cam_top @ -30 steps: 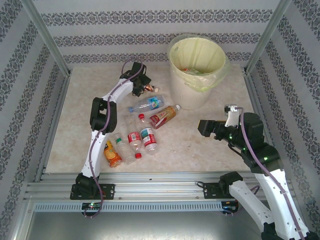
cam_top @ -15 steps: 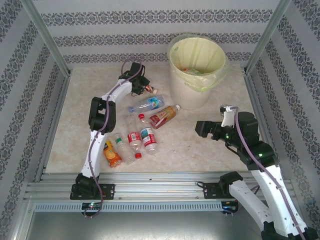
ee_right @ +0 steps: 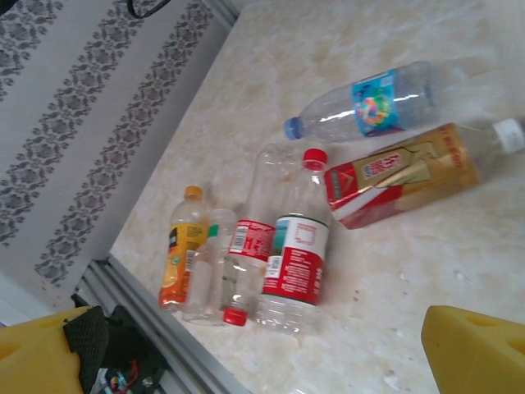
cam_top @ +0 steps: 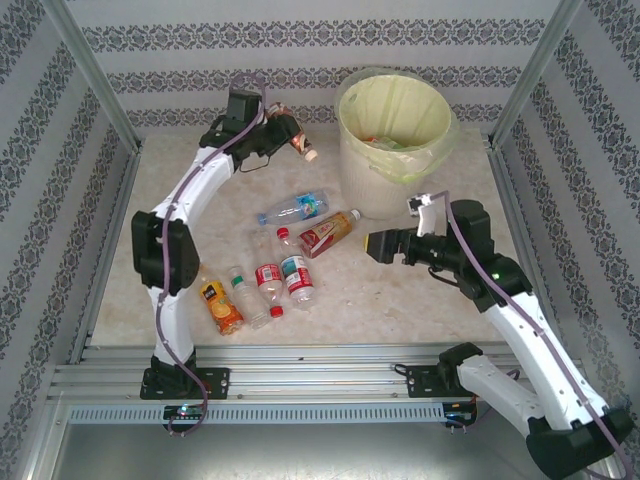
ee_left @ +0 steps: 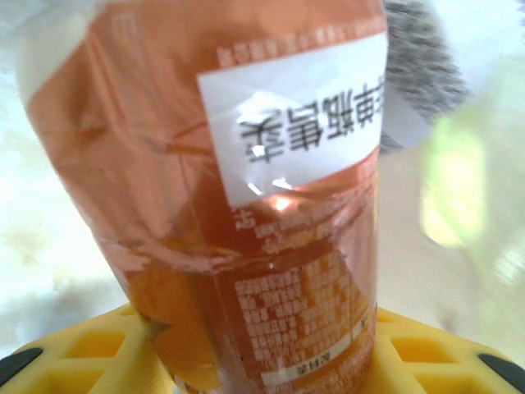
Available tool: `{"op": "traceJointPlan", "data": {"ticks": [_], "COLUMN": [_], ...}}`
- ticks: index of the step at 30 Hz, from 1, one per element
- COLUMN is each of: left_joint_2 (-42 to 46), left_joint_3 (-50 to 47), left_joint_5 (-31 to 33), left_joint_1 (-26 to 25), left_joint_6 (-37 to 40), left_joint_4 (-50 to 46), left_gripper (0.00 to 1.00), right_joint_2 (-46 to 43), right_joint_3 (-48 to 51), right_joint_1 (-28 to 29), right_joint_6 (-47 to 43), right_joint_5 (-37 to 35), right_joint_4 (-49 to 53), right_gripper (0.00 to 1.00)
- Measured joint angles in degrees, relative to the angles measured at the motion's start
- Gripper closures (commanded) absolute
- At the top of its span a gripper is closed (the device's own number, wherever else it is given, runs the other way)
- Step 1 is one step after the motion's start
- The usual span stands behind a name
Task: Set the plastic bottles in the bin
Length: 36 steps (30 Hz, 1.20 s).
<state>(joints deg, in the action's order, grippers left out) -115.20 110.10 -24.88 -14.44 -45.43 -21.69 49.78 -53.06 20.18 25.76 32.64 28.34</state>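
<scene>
Left gripper (cam_top: 272, 132) is clamped on the brown-label bottle (cam_top: 291, 134), held up off the table (cam_top: 380, 300) near the middle, in front of the patterned wall (cam_top: 300, 40). The bottle is tilted, white cap (cam_top: 311, 155) pointing down towards the bin (cam_top: 346, 112). It sits just left of the bin's rim and isn't over the opening. On the left wrist view the brown label (ee_left: 271, 205) is right up against the lens, with my yellow fingers (ee_left: 90, 349) on either side of it at the bottom. The bin has the pale green bag in it and some bottles already at the bottom (cam_top: 385, 146). Right gripper (cam_top: 378, 245) is wide open with nothing in it, hanging above bare table in front of the bin and pointing left at the pile. Nearest to it is the red-and-gold bottle (ee_right: 402, 185), lying flat. The blue-label bottle (ee_right: 385, 103) lies just beyond that one. Further left there's a tight cluster side by side: two red-label bottles (ee_right: 295, 254), the green-cap bottle (ee_right: 209, 263) and the orange juice bottle (ee_right: 180, 254), all lying down near the aluminium rail (cam_top: 320, 375). The cluster bottles touch each other, so only the two end ones have a free side.
</scene>
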Motion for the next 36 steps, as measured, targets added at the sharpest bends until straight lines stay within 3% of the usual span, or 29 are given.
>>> {"op": "traceJointPlan", "data": {"ticks": [9,15,28,36], "left_joint_2": [14.4,20.5,24.1,24.1], "left_joint_3": [-23.1,-34.8,-39.0,-39.2], "left_joint_5": [-14.5,-23.2,-29.2,-29.6], "left_joint_1": [-0.7,-1.8,-4.4,-5.1], "left_joint_6": [2.6,0.2,-4.9,-6.1], "left_joint_4": [11.9,25.1,37.8,39.0], "left_gripper": [0.49,0.5,0.5,0.5], "right_joint_2": [10.4,18.1,29.6,31.5], "right_joint_3": [-5.4,-6.6,-13.7,-17.0], "right_joint_1": [4.5,6.4,8.2,8.2], "right_joint_6": [6.3,11.7,15.2,14.2], "right_joint_5": [1.6,2.9,2.8,2.8], "right_joint_4": [-8.6,-15.7,-21.2,-20.9], "right_gripper": [0.05,0.09,0.26,0.55]}}
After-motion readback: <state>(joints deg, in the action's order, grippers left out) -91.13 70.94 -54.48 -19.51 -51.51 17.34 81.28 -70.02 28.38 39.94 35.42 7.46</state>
